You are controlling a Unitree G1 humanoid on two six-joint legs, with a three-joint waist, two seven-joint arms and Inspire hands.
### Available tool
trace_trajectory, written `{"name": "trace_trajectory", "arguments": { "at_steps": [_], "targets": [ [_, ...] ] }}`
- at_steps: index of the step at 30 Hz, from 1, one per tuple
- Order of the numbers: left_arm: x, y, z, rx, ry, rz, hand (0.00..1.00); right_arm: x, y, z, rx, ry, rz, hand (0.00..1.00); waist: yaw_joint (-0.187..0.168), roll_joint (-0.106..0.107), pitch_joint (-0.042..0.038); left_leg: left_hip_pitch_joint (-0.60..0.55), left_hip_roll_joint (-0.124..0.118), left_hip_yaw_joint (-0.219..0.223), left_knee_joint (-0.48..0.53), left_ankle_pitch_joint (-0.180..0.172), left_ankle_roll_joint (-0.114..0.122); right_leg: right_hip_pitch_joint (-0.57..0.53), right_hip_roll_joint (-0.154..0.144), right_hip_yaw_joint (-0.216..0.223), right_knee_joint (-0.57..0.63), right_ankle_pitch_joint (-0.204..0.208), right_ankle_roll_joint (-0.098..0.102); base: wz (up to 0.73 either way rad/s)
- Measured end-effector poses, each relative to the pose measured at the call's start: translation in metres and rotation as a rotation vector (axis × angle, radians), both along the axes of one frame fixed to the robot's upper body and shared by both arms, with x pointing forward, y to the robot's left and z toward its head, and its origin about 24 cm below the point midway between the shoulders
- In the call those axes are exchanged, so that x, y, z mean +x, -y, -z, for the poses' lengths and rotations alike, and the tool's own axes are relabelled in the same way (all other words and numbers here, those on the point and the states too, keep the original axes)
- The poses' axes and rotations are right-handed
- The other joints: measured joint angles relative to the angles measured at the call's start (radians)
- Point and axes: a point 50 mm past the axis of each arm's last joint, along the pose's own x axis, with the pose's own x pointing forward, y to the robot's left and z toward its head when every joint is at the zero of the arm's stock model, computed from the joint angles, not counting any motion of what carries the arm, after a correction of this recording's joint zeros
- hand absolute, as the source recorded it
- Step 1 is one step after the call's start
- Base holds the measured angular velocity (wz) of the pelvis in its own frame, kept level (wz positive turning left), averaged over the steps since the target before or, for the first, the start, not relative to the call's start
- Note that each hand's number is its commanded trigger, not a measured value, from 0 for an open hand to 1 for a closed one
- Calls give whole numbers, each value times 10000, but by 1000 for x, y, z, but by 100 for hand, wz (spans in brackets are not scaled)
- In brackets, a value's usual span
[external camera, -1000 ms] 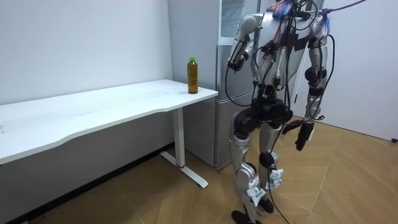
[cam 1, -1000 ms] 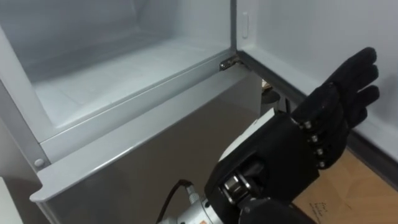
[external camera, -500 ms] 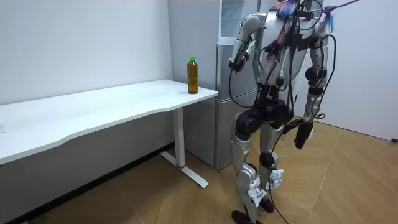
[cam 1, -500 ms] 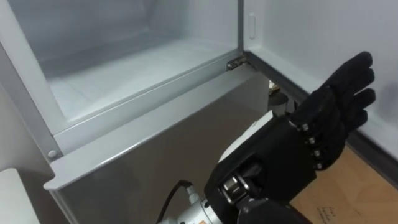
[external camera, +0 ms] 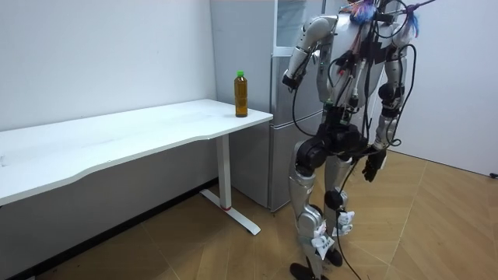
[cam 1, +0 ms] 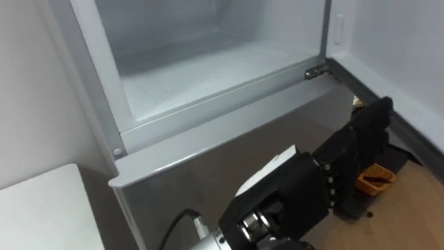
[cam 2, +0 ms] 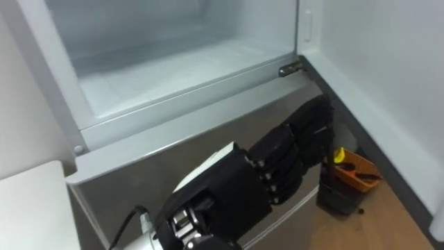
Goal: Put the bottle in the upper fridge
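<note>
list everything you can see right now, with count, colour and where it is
bottle: one, amber with a green cap, upright on the table corner nearest the fridge
table: one, white, along the wall beside the fridge
fridge: one, grey, in front of the robot, upper compartment open and white inside
fridge door: one, white inner face, open on the right
floor item: one, orange on a dark base, below the open door; too unclear to name
floor: one, wood
left hand: black, open, holding nothing, raised before the lower fridge front
right hand: dark, hanging at the robot's side
</note>
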Motion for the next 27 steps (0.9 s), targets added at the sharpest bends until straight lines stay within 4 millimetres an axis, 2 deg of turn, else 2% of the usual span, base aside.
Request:
{"name": "trace_trajectory", "arguments": {
  "at_steps": [2, 6, 11, 16, 19, 20, 23, 27],
  "targets": [
    [1, -1, 0, -12, -41, -117, 0, 2, -7, 2, 234, 102, -42, 0, 142, -101, -59, -6, -19, -229, 0, 35, 0, 170, -39, -236, -97, 0, -2, 23],
    [1, -1, -1, 54, 73, -283, 0, 3, -15, 3, 383, 246, -61, 0, 243, -156, -102, 51, -116, -621, -41, 152, 29, 420, -165, -620, -329, -5, 5, 39],
    [4, -6, -2, -79, -2, -708, 0, 5, -17, 4, 422, 327, -80, 0, 472, -174, -94, 27, -191, -835, -120, 246, 53, 548, -293, -1068, -341, -83, 36, 27],
    [7, -16, -8, -316, 153, -1323, 0, 5, -17, 4, 399, 282, -150, 0, 840, -187, -84, -6, -244, -993, -132, 296, 63, 535, -335, -1136, -320, -114, 40, 5],
    [7, -24, -12, -251, 563, -1849, 0, 4, -16, 4, 384, 263, -182, 0, 863, -197, -78, -55, -304, -1392, -138, 297, 65, 598, -365, -1319, -324, -118, 47, 17],
    [7, -26, -11, -135, 647, -2061, 0, 4, -17, 4, 381, 234, -198, 0, 881, -211, -69, -36, -319, -1545, -138, 297, 65, 689, -370, -1368, -337, -120, 49, 18],
    [6, -27, -11, -119, 657, -2226, 0, 4, -17, 4, 327, 206, -275, 0, 1033, -236, -52, -62, -333, -1677, -156, 298, 66, 763, -388, -1555, -365, -130, 57, 14],
    [2, -34, -6, -268, 388, -2554, 0, 4, -18, 4, 277, 215, -554, 0, 1203, -304, -18, -16, -344, -1836, -163, 302, 64, 849, -388, -1599, -355, -189, 40, 9]
  ]
}}
